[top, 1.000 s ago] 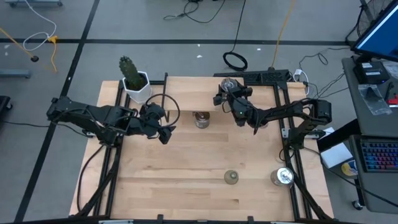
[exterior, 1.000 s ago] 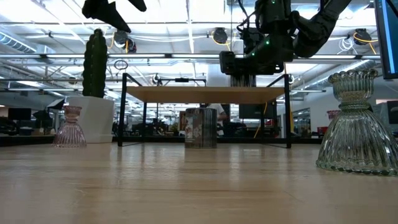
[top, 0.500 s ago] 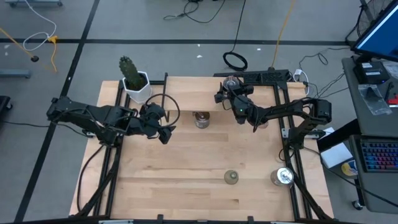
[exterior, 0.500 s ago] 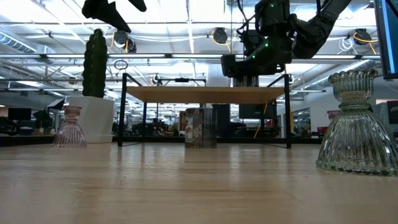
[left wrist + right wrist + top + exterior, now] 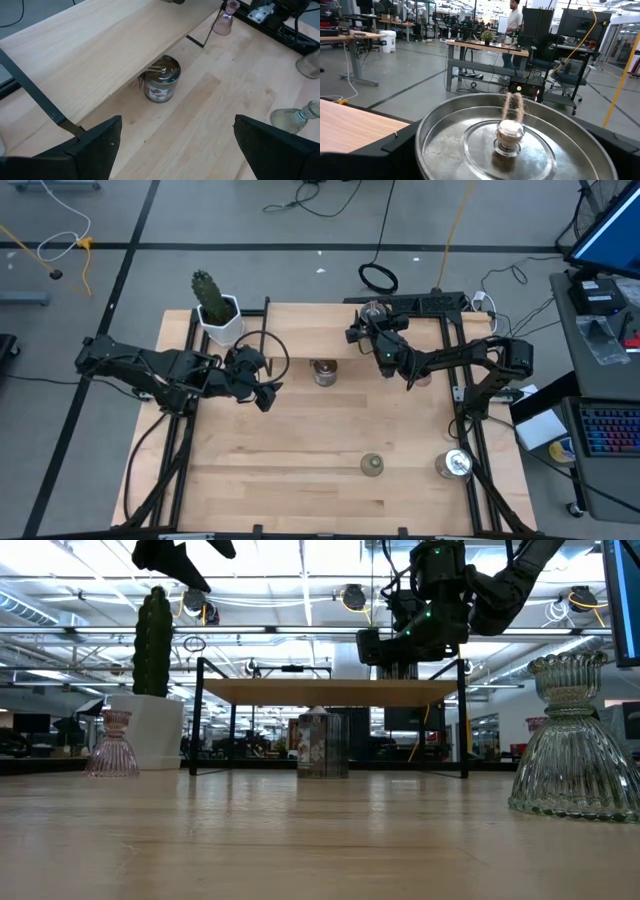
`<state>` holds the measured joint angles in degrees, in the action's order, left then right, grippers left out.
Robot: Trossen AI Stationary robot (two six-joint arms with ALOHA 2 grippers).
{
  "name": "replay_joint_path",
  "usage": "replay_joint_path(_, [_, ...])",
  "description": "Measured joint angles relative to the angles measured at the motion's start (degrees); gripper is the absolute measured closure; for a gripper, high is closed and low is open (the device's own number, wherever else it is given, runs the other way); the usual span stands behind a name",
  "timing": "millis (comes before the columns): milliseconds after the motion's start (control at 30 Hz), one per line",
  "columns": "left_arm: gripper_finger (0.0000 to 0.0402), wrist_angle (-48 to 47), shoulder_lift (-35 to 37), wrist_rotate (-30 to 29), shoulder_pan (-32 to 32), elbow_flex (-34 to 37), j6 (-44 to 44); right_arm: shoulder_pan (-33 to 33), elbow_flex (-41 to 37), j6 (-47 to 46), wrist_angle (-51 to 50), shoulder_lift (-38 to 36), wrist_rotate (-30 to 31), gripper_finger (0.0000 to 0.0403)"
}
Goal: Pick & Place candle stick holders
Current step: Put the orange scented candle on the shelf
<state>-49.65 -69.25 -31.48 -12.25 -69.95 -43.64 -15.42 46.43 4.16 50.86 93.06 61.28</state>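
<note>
A silvery lidded canister with a twine loop stands at the far right of the raised wooden shelf (image 5: 300, 330). My right gripper (image 5: 366, 323) reaches level over the shelf, open, with a finger on each side of this canister. A second silvery canister (image 5: 323, 372) stands on the table at the shelf's front edge. An olive-green holder (image 5: 371, 466) and a third silvery canister (image 5: 453, 465) stand near the table's near edge. My left gripper (image 5: 264, 390) hangs open above the table's left half with nothing between its fingers. My right gripper has its two fingers (image 5: 395, 150) close beside the silvery canister's wall, coming level from the table's right. The canister's rim (image 5: 435, 117) hides the fingertips. I cannot tell whether they touch it.
A cactus in a white pot (image 5: 217, 318) stands at the far left beside the shelf. A pinkish glass holder (image 5: 111, 743) stands left of the pot, another (image 5: 223, 20) past the shelf's right end. The shelf's black legs (image 5: 197, 720) stand on the table.
</note>
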Motion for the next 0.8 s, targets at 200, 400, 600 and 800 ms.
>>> replay_joint_path(200, [0.0032, 0.0, 0.0, 0.0, 0.0, 0.0, 0.0, 0.0, 0.0, 0.0, 1.7, 0.0, -1.6, 0.0026])
replay_joint_path(400, [0.0021, 0.0, 0.0, 0.0, 0.0, 0.0, -0.2, 0.0, 0.0, -0.1, 2.7, 0.0, -4.6, 0.0026])
replay_joint_path(600, [0.0017, 0.0, 0.0, 0.0, 0.0, 0.0, -0.3, 0.0, 0.0, 3.6, 7.1, 0.0, -4.5, 0.0026])
replay_joint_path(800, [0.0027, 0.0, 0.0, 0.1, 0.0, 0.0, -0.2, 0.0, 0.0, 8.9, 12.5, 0.0, -4.5, 0.0026])
